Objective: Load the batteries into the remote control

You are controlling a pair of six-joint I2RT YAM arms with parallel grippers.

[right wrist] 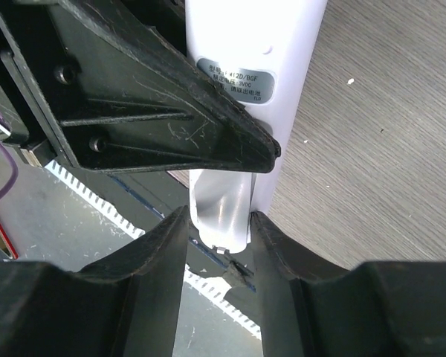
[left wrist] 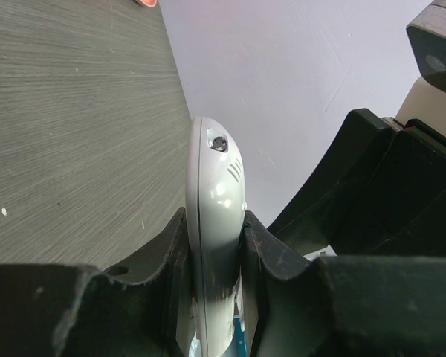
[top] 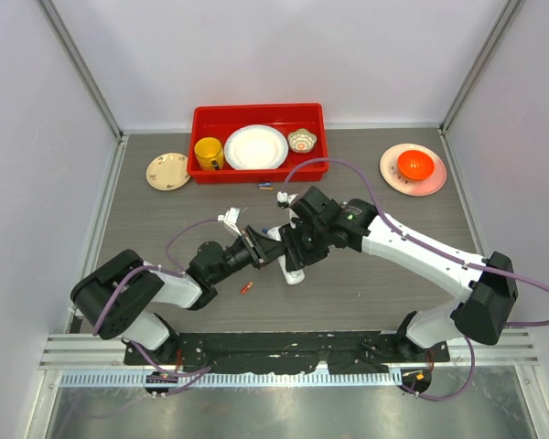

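The white remote control point(left wrist: 215, 193) is clamped edge-on in my shut left gripper point(left wrist: 214, 223); its lower end shows in the top view point(top: 295, 274). A blue battery point(left wrist: 238, 336) peeks out beside it between the jaws. In the right wrist view the remote's labelled back point(right wrist: 238, 82) is crossed by a left finger. My right gripper point(right wrist: 218, 216) is partly open around a small white curved cover piece point(right wrist: 219, 201) against the remote's end. An orange-red battery point(top: 247, 288) lies on the table below the grippers. Blue batteries point(top: 281, 198) lie behind them.
A red bin point(top: 256, 111) at the back holds a yellow mug point(top: 208, 153), a white plate point(top: 255, 146) and a small bowl point(top: 302, 140). A beige plate point(top: 168, 171) is to its left. A pink plate point(top: 393, 178) with an orange bowl point(top: 414, 165) is at the right.
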